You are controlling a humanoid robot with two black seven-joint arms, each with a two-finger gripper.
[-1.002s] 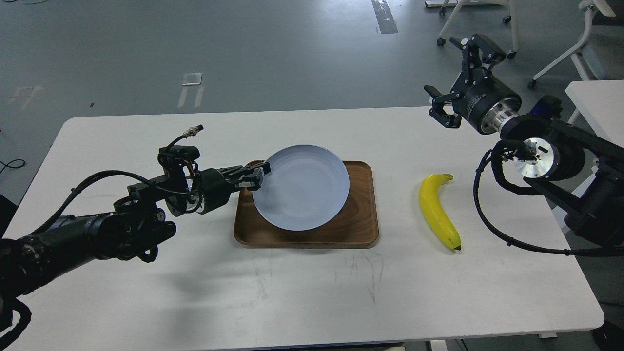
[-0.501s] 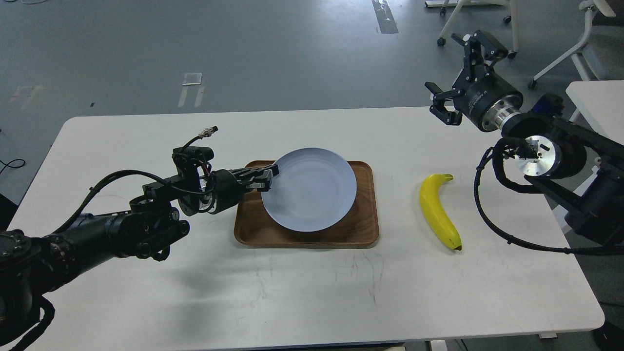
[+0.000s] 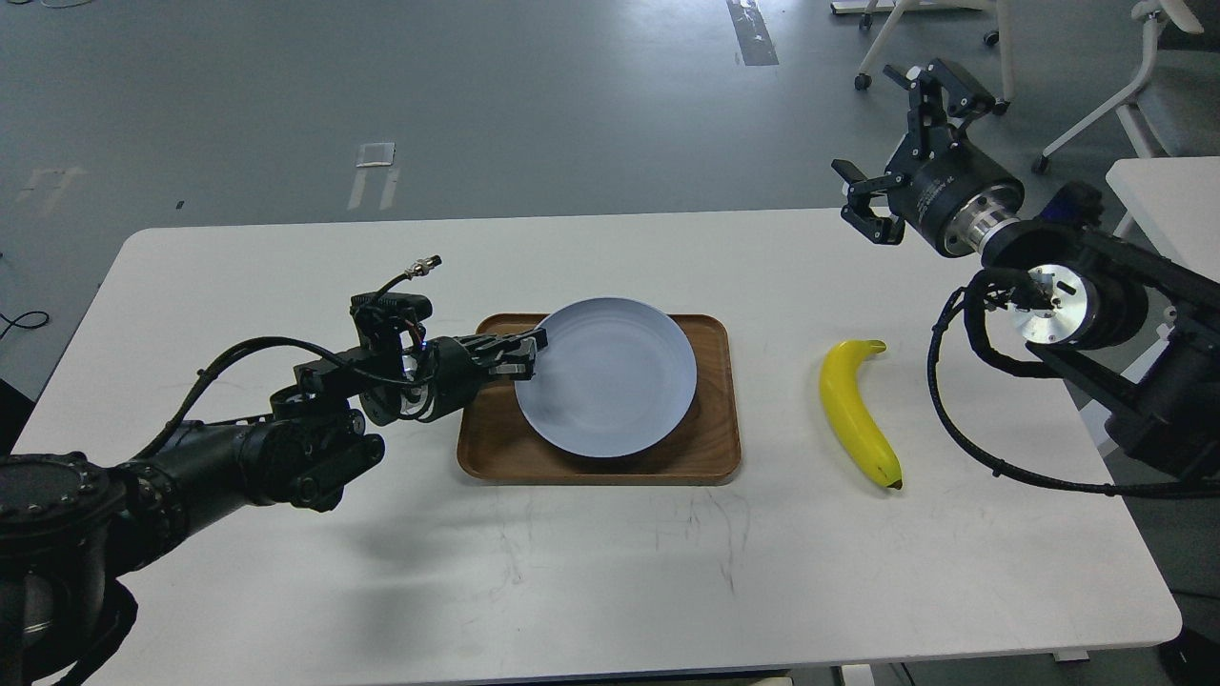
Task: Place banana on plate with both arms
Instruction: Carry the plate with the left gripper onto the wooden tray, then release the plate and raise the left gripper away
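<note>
The pale blue plate (image 3: pixel 610 376) sits over the brown wooden tray (image 3: pixel 710 457), about level. My left gripper (image 3: pixel 527 350) is shut on the plate's left rim, with the arm coming in low from the left. The yellow banana (image 3: pixel 855 410) lies on the white table to the right of the tray, dark tip toward me. My right gripper (image 3: pixel 896 143) is open and empty, raised above the table's far right edge, well behind the banana.
The white table (image 3: pixel 591 572) carries only the tray, plate and banana. Its right edge lies close to my right arm. Chairs (image 3: pixel 1134 86) and another white table (image 3: pixel 1168 200) stand beyond it at the right.
My left gripper has carried the plate to the right and lowered it from a tilt to nearly flat on the tray. The right arm has barely moved.
</note>
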